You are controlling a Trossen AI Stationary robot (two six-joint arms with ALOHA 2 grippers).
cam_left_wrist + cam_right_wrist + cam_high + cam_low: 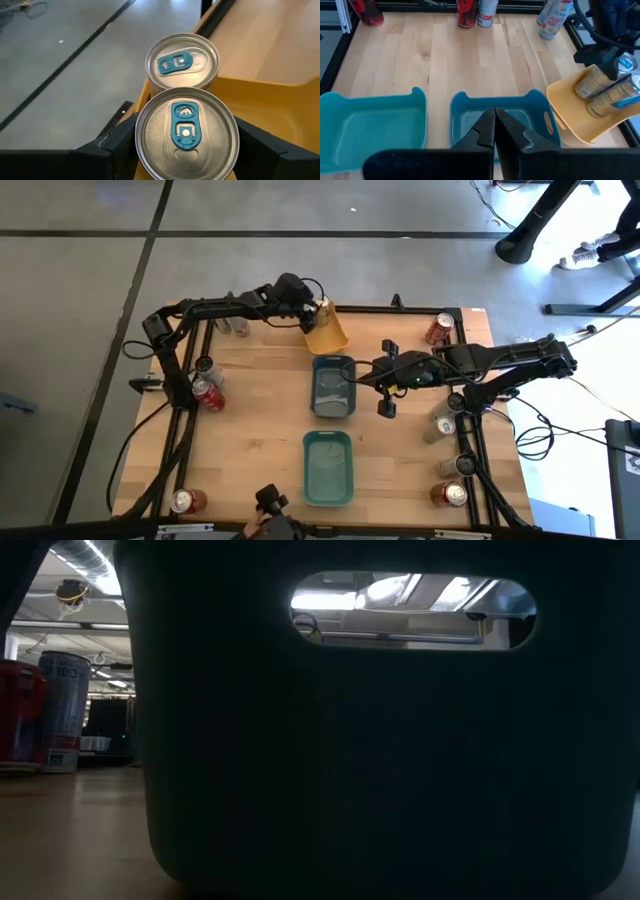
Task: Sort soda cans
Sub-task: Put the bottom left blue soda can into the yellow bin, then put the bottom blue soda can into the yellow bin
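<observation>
High view: the yellow tray (327, 332) sits tipped at the table's far edge, just beyond the blue tray (333, 387); the left gripper (318, 308) is at the yellow tray, its load, a pale can, visible at the fingertips. Loose soda cans stand upright well apart from the blue tray: a red can (209, 395) to its left, a red can (439, 330) at the far right corner, and others along the right rail, some partly masked by the frame. A teal tray (328, 468) lies nearer the front edge, empty, as is the blue tray. The right gripper (386, 380) hovers at the blue tray's right rim. Low view: a dark tray wall (380, 770) blocks nearly everything; one red can (20, 715) and one silver can (62, 710) stand upright at its left. Left wrist view: the fingers (120, 142) clamp a gold can (186, 134), its lid facing the camera and long axis along the gripper; a second can (182, 61) lies beyond it in the yellow tray. Right wrist view: the right gripper's fingers are pressed together, holding nothing, above the blue tray; two gold cans (605, 87) lie tilted in the yellow tray.
</observation>
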